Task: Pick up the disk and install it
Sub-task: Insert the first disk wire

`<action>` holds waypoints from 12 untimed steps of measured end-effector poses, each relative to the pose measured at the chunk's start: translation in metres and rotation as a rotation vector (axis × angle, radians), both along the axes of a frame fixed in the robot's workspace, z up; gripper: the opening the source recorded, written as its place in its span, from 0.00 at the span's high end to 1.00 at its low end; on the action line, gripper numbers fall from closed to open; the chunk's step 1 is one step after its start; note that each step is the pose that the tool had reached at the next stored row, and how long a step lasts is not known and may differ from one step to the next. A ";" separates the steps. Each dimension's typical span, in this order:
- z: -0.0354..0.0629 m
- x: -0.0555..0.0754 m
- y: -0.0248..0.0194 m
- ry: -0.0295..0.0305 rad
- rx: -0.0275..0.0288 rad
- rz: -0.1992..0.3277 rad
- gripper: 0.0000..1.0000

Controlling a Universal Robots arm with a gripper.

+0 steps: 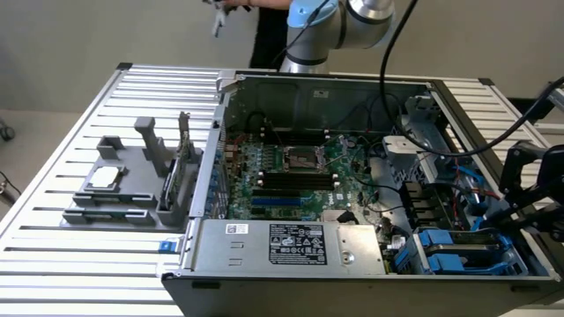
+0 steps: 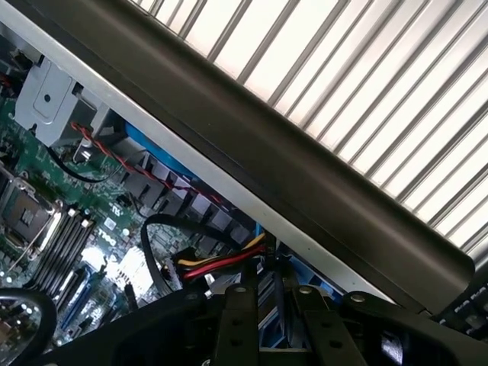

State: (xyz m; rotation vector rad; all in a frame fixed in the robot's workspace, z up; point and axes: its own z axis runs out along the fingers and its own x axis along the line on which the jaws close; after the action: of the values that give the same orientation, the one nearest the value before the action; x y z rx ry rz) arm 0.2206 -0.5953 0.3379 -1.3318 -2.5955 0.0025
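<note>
The open computer case [image 1: 203, 198] lies on its side on the slatted metal tabletop [image 1: 53, 264], and its near wall is closest to the exterior view. Just inside that wall a long grey metal box [image 1: 291, 244] with a white sticker fills the near left of the case. The disk [image 1: 460, 249] sits in the case's near corner on the exterior view's right. It stands on edge in a bay, its narrow upper edge framed by a blue plastic carrier; its label cannot be made out. The black gripper [image 1: 520, 211] hangs just above and beside the disk, over the case's wall on the exterior view's right. In the wrist view the gripper [image 2: 273, 293] points down into that corner. Its two fingers [image 2: 238, 320] stand a little apart with a narrow gap, and nothing is seen pinched between them; red, yellow and black cables [image 2: 213, 263] run just beyond their tips. Further in, the green motherboard [image 1: 291, 172] covers the case floor, with a square processor socket [image 1: 300, 157] at its middle and dark memory slots [image 1: 295, 179] just nearer. Outside the case, on the exterior view's left, a grey holder [image 1: 119, 198] rests on the tabletop. It carries a small square silver chip [image 1: 105, 176], and a thin card [image 1: 183, 162] stands upright at its side nearest the case. At the far side the robot arm [image 1: 352, 20] rises beyond the case, beside a person [image 1: 267, 39] in dark clothing.
</note>
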 end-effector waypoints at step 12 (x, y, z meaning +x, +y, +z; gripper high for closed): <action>0.0043 0.000 0.0035 0.0025 0.0036 0.000 0.75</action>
State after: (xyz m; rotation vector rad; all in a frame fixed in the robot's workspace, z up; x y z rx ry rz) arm 0.2203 -0.5918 0.3422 -1.3304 -2.5920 -0.0006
